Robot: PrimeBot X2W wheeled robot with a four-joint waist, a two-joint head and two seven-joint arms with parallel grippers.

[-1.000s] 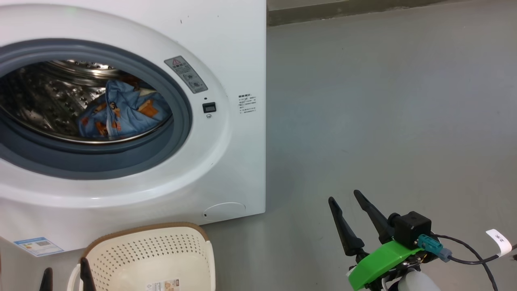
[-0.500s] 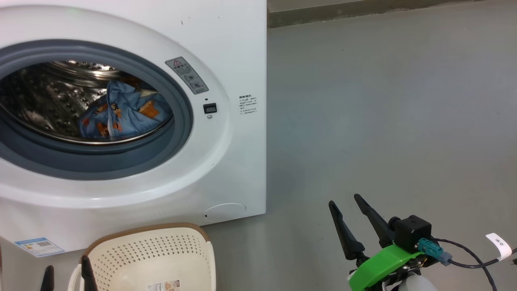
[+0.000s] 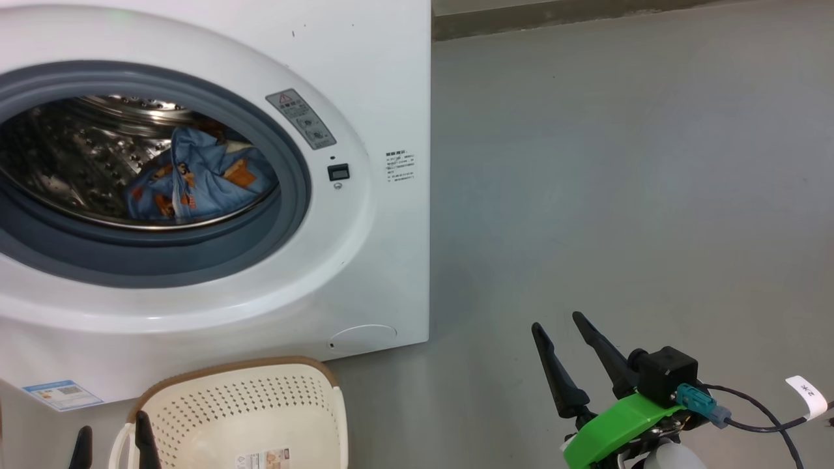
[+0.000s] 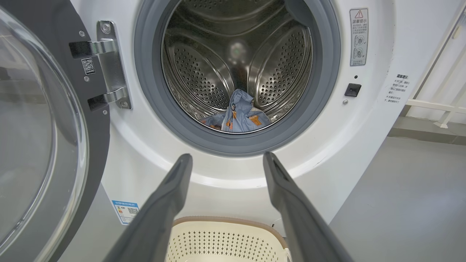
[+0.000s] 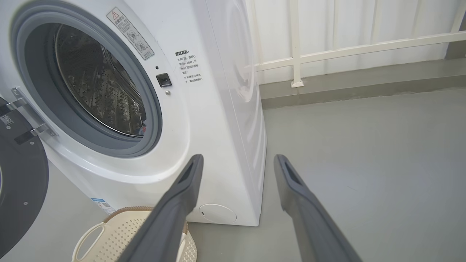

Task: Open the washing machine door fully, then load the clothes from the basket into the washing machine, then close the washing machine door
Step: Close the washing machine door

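Note:
The washing machine (image 3: 384,78) stands with its round opening uncovered. Its door (image 4: 95,145) is swung wide open to the left, black rim and glass bowl (image 4: 29,127) facing me. The clothes (image 3: 195,177), blue fabric with orange figures, lie inside the steel drum (image 4: 204,72), also visible as clothes (image 4: 238,118). The cream basket (image 3: 260,410) sits on the floor below the opening with only a label on its bottom. My left gripper (image 3: 112,431) is open beside the basket's left handle. My right gripper (image 3: 558,324) is open over bare floor, right of the machine.
Grey floor (image 3: 619,195) stretches to the right of the machine. A white railing (image 5: 346,51) and a low kerb run behind it. The open door (image 5: 20,182) takes up the space left of the machine. A cable (image 3: 756,417) trails from my right wrist.
My right gripper has sunk slightly in the head view. The left fingertips have shifted a little to the right. Clothes, basket and door have not moved.

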